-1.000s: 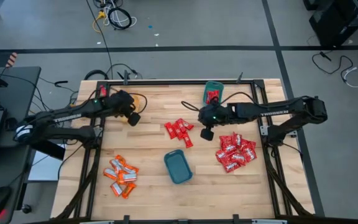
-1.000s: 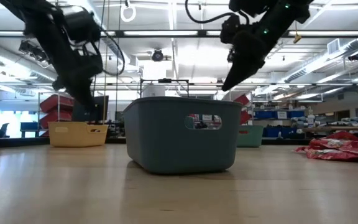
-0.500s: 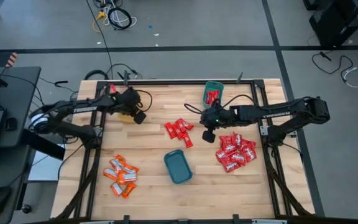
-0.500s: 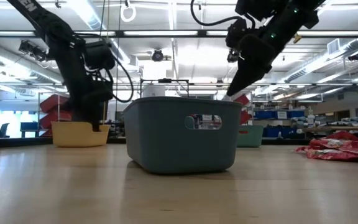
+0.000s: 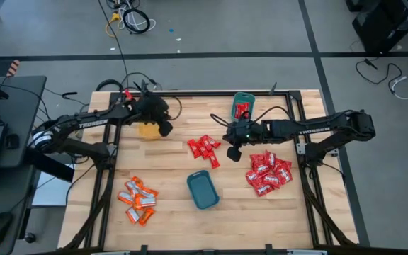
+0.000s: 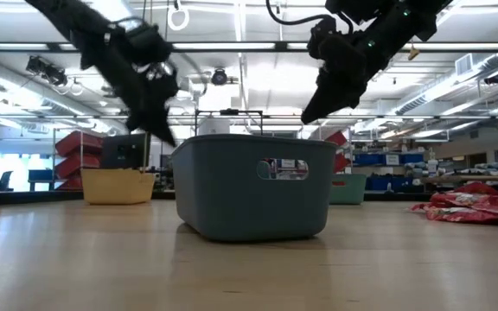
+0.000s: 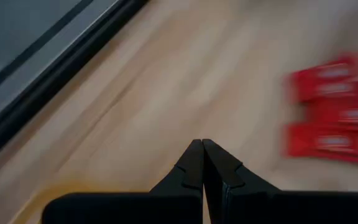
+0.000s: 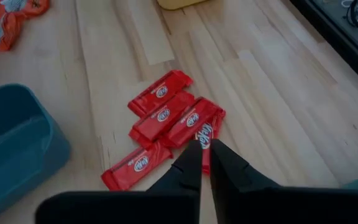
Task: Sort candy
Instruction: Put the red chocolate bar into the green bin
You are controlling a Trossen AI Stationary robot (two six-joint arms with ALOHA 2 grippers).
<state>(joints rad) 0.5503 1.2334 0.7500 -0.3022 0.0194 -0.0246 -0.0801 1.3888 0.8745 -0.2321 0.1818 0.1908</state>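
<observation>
Wooden table (image 5: 176, 212) work looked barely begun: candy lay in three loose piles, few red bars in the far teal bin (image 5: 243, 105), while left gripper (image 5: 166, 129) and right gripper (image 5: 234, 152) hovered closed, empty.

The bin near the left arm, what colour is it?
Yellow bin; the low view shows it best.

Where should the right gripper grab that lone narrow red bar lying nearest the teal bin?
Probably come straight down on the lone narrow red bar, fingers across its short width at mid-length. It lies flat, with bare wood along both long sides; the right gripper hovers nearby.
</observation>
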